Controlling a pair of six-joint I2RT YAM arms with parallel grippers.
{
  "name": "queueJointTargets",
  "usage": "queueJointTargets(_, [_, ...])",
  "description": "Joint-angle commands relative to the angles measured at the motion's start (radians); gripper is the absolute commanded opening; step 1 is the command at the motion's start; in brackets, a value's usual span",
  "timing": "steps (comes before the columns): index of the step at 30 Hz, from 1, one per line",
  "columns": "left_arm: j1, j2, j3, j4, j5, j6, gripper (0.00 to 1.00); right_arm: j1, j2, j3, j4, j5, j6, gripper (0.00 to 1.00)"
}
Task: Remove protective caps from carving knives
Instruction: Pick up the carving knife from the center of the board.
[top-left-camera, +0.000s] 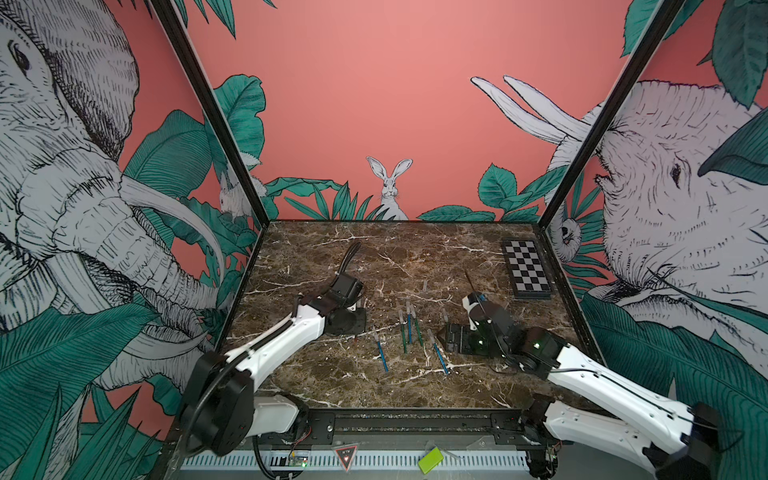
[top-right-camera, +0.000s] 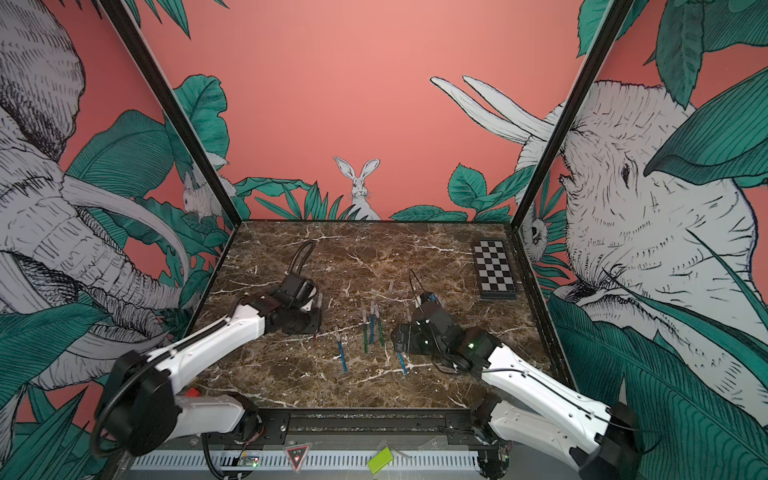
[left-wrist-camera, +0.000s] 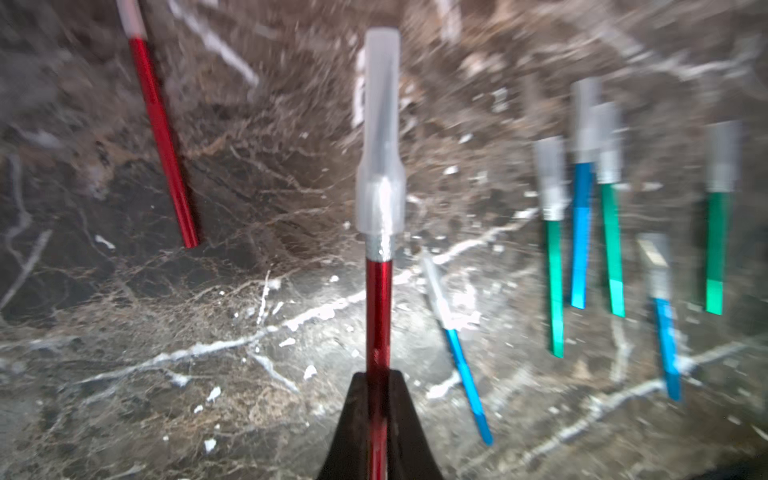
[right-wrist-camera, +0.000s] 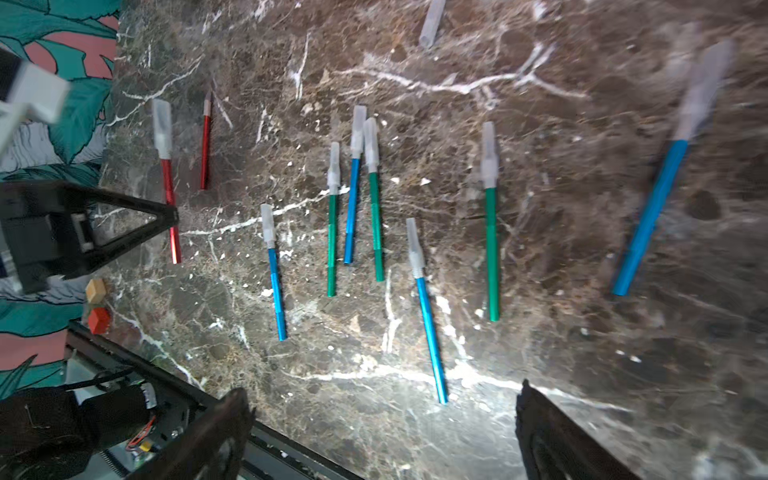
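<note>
My left gripper (left-wrist-camera: 378, 384) is clenched on the red carving knife (left-wrist-camera: 378, 299) at the table's (top-left-camera: 415, 257) left, its translucent cap (left-wrist-camera: 380, 137) on and pointing far, so my wide-open right gripper (right-wrist-camera: 382, 399) (empty, hovering by the other knives (right-wrist-camera: 352, 208) mid-table) should pinch that cap and pull straight along the handle.

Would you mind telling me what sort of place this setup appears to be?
Most likely a robot data-collection cell rather than a workshop: a marble-patterned tabletop boxed in by jungle-print wall panels, a black-and-white checkerboard near its far corner, and a left arm and right arm mounted along its near edge.
</note>
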Motion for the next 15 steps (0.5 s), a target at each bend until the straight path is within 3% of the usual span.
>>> queueJointTargets(1, [-0.032, -0.083, -0.048, 0.02, 0.073, -0.004, 0.0, 0.004, 0.102, 0.065, 0.202, -0.084, 0.021, 0.92])
queueJointTargets(6, [-0.107, -0.13, -0.078, 0.052, 0.119, -0.027, 0.0, 0.004, 0.285, 0.142, 0.403, -0.137, 0.02, 0.82])
queueJointTargets(15, [-0.137, -0.184, -0.112, 0.12, 0.184, -0.093, 0.0, 0.005, 0.496, 0.167, 0.717, -0.223, 0.09, 0.52])
